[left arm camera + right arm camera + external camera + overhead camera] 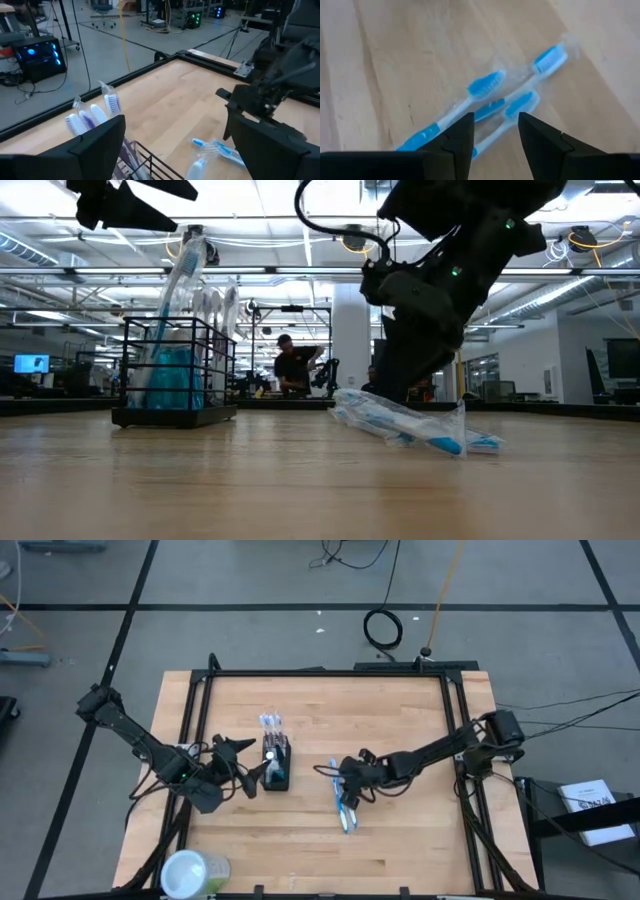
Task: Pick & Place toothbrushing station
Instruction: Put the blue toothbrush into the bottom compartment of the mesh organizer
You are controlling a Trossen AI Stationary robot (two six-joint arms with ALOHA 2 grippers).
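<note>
The toothbrushing station (pixel 275 766), a small black wire holder, stands on its base left of the table's middle. Wrapped toothbrushes (pixel 95 114) stick up out of it, heads on top, next to a white tube (pixel 180 275). My left gripper (pixel 240 755) hovers open just left of the holder, above its top (pixel 140 200). Three blue-and-white toothbrushes (pixel 495 97) in clear wrappers lie flat on the table's middle (pixel 344 804). My right gripper (pixel 496 120) is closing, slanting down, just above their far ends.
A pale-green round container (pixel 195 873) stands at the table's near left corner. A black frame (pixel 330 672) runs along the far edge and both sides. Bare wood (pixel 400 840) lies near and right of the loose toothbrushes. A person (pixel 292 365) is far off in the room.
</note>
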